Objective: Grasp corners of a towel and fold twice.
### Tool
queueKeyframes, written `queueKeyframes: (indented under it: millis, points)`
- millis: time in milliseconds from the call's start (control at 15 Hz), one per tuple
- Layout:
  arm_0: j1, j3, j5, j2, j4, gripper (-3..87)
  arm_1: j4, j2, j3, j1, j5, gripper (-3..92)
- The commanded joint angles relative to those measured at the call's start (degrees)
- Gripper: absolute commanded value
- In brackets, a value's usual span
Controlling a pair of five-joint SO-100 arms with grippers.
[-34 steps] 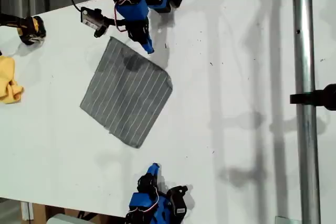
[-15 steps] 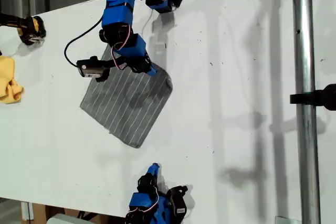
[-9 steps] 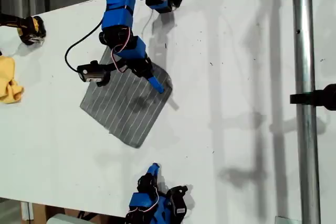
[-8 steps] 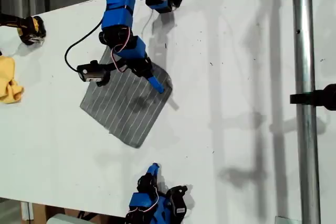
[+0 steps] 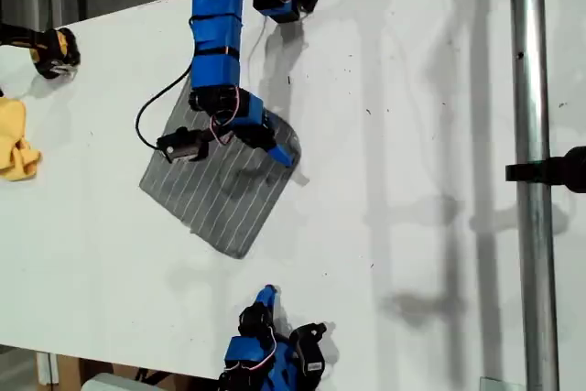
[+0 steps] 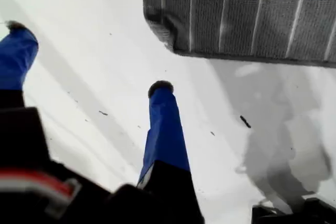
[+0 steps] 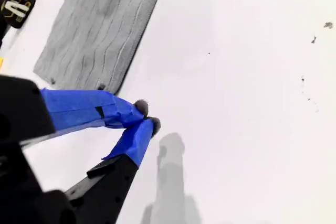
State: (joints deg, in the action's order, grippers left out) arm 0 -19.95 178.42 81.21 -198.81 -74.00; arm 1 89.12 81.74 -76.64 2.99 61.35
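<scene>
Scanning the exterior view from its left, no readable writing shows on the yellow cloth (image 5: pixel 16 150) or the grey striped towel (image 5: pixel 215 191) lying flat on the white table (image 5: pixel 412 135). My first gripper (image 6: pixel 86 56) hangs over the towel's corner (image 6: pixel 157 22) nearest that view's right, jaws spread apart, that corner just beyond the fingertips. My second gripper (image 7: pixel 147 117) waits at that view's bottom edge, jaws together, well apart from the towel.

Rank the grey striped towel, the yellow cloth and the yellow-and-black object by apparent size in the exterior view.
1. The towel, largest by far.
2. The yellow cloth, though the exterior view's left edge cuts it off.
3. The yellow-and-black object, slightly smaller, also partly cut off, so ranks 2 and 3 are uncertain.
</scene>
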Motion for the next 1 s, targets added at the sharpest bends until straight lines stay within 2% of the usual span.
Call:
queueKeyframes:
  millis: [0,400,933]
  points:
    - [-0.5,0.2,0.8,-0.3,-0.1,-0.6,-1.8,-0.6,0.1,1.1,4.8,39.8]
    - [-0.6,0.2,0.4,-0.3,-0.1,-0.6,-5.7,-4.2,-6.0,1.0,12.6,39.4]
    - [-0.8,0.2,0.1,-0.3,-0.1,-0.6,-10.5,-11.5,-7.6,2.5,13.2,38.7]
